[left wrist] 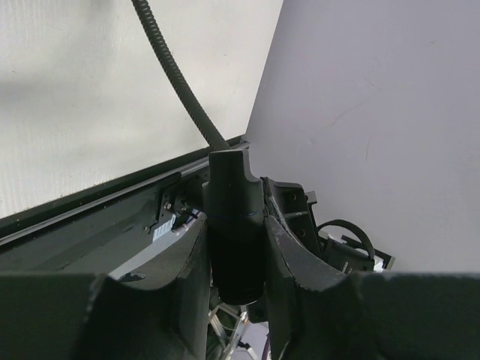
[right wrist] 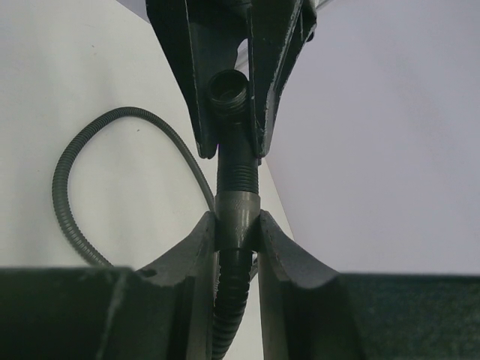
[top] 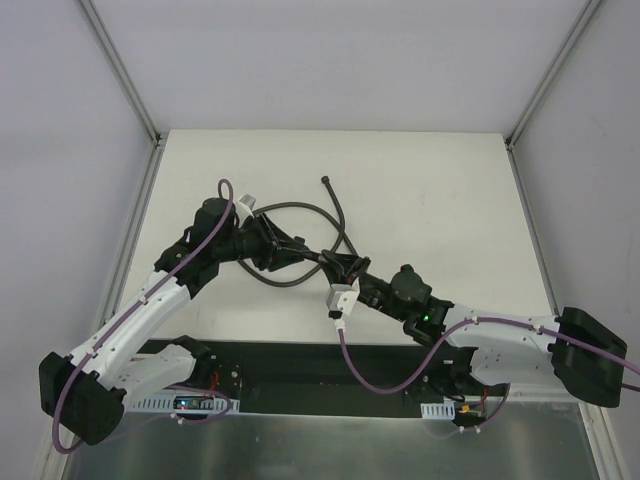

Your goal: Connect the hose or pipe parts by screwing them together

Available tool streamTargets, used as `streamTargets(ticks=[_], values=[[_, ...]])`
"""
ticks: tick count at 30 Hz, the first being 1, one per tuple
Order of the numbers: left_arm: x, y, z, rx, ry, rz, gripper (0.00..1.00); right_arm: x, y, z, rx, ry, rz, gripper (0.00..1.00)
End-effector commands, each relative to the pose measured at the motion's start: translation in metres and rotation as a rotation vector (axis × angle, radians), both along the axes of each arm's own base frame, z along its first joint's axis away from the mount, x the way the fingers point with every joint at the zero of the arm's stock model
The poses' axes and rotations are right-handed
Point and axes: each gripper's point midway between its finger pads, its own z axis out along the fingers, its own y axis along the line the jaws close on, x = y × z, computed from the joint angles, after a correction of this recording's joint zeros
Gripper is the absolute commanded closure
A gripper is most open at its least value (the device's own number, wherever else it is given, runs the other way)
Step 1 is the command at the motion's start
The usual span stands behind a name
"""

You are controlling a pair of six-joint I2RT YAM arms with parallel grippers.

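Dark grey ribbed hose (top: 300, 212) lies in loops at the table's middle, and one free end (top: 325, 181) points to the back. My left gripper (top: 303, 250) (left wrist: 236, 232) is shut on a dark cylindrical end fitting (left wrist: 235, 247), with hose (left wrist: 176, 75) lying on the table behind it. My right gripper (top: 348, 268) (right wrist: 238, 221) is shut on a grey collar fitting (right wrist: 238, 214) of the same looped hose. That collar's threaded end (right wrist: 237, 169) reaches up between the left gripper's fingers (right wrist: 191, 67), where an open round mouth (right wrist: 229, 88) shows. I cannot tell whether the threads are engaged.
The two grippers meet tip to tip above the hose loops. A white connector block (top: 342, 298) with a purple cable (top: 375, 380) hangs below the right wrist. A dark strip (top: 320, 365) runs along the table's near edge, and grey walls close in both sides.
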Motion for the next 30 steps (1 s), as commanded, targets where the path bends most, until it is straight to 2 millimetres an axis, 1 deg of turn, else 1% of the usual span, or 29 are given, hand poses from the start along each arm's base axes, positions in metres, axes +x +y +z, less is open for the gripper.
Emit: streamTargets(ticks=[1,3,4,5,7,8,9,10,11,13,14,15,16,17,18,19,20,21,22,23,24,25,26,27,28,29,30], values=[[0.000,0.001,0.011,-0.043,-0.055,-0.013,0.79,0.001,-0.002,0.043,0.153,-0.041,-0.014,1.00],[-0.003,-0.001,0.014,-0.055,-0.084,-0.044,0.84,0.001,-0.001,0.045,0.180,-0.007,-0.010,1.00],[-0.003,-0.002,0.014,-0.054,-0.092,-0.056,0.90,-0.001,0.000,0.046,0.188,0.003,0.002,1.00],[-0.004,-0.002,0.015,-0.049,-0.116,-0.078,1.00,-0.002,0.002,0.048,0.201,0.020,0.011,1.00],[-0.007,-0.005,0.016,-0.053,-0.142,-0.120,1.00,-0.001,0.003,0.049,0.203,0.047,0.011,1.00],[-0.009,-0.006,0.016,-0.043,-0.184,-0.153,1.00,-0.005,0.006,0.055,0.210,0.054,0.041,1.00],[-0.008,-0.006,0.017,-0.040,-0.208,-0.169,1.00,-0.005,0.008,0.051,0.213,0.102,0.047,1.00],[-0.010,-0.008,0.019,-0.046,-0.233,-0.200,1.00,-0.007,0.009,0.053,0.222,0.124,0.068,1.00],[-0.010,-0.009,0.018,-0.030,-0.294,-0.232,1.00,-0.002,0.008,0.054,0.230,0.157,0.067,1.00],[-0.009,-0.009,0.018,-0.018,-0.370,-0.259,1.00,-0.005,0.014,0.054,0.235,0.261,0.110,0.99],[-0.009,-0.009,0.018,-0.004,-0.440,-0.284,1.00,-0.001,0.013,0.052,0.234,0.298,0.109,1.00],[-0.008,-0.008,0.016,0.005,-0.476,-0.292,1.00,-0.003,0.014,0.054,0.266,0.367,0.129,1.00],[-0.008,-0.008,0.016,0.010,-0.513,-0.300,1.00,-0.007,0.015,0.055,0.276,0.401,0.169,1.00],[-0.006,-0.008,0.021,0.008,-0.589,-0.312,1.00,0.000,0.011,0.057,0.292,0.425,0.167,1.00],[-0.007,-0.008,0.017,0.008,-0.617,-0.323,1.00,0.000,0.012,0.058,0.303,0.460,0.180,1.00],[-0.010,-0.009,0.021,-0.010,-0.674,-0.341,1.00,-0.005,0.014,0.057,0.311,0.524,0.219,1.00],[-0.009,-0.011,0.031,-0.037,-0.784,-0.354,1.00,0.002,0.010,0.055,0.317,0.556,0.215,1.00],[-0.010,-0.011,0.024,-0.041,-0.806,-0.351,1.00,0.002,0.010,0.054,0.319,0.582,0.231,1.00],[-0.012,-0.010,0.028,-0.054,-0.853,-0.343,1.00,-0.003,0.012,0.050,0.315,0.641,0.268,1.00],[-0.013,-0.009,0.029,-0.060,-0.901,-0.342,1.00,0.000,0.009,0.051,0.322,0.656,0.276,1.00],[-0.013,-0.009,0.033,-0.072,-0.979,-0.333,1.00,-0.001,0.010,0.048,0.317,0.682,0.295,1.00],[-0.014,-0.008,0.034,-0.072,-1.019,-0.333,1.00,-0.004,0.009,0.047,0.310,0.710,0.338,1.00],[-0.014,-0.007,0.035,-0.058,-1.089,-0.340,1.00,-0.007,0.009,0.052,0.330,0.739,0.371,1.00],[-0.015,-0.007,0.033,-0.054,-1.118,-0.353,1.00,-0.008,0.011,0.047,0.318,0.774,0.392,1.00],[-0.018,-0.008,0.032,-0.053,-1.140,-0.377,1.00,-0.014,0.011,0.047,0.293,0.801,0.444,1.00],[-0.018,-0.008,0.029,-0.033,-1.188,-0.410,1.00,-0.017,0.012,0.048,0.293,0.841,0.464,0.99],[-0.019,-0.010,0.027,-0.035,-1.201,-0.439,1.00,-0.018,0.013,0.045,0.283,0.864,0.479,1.00]])
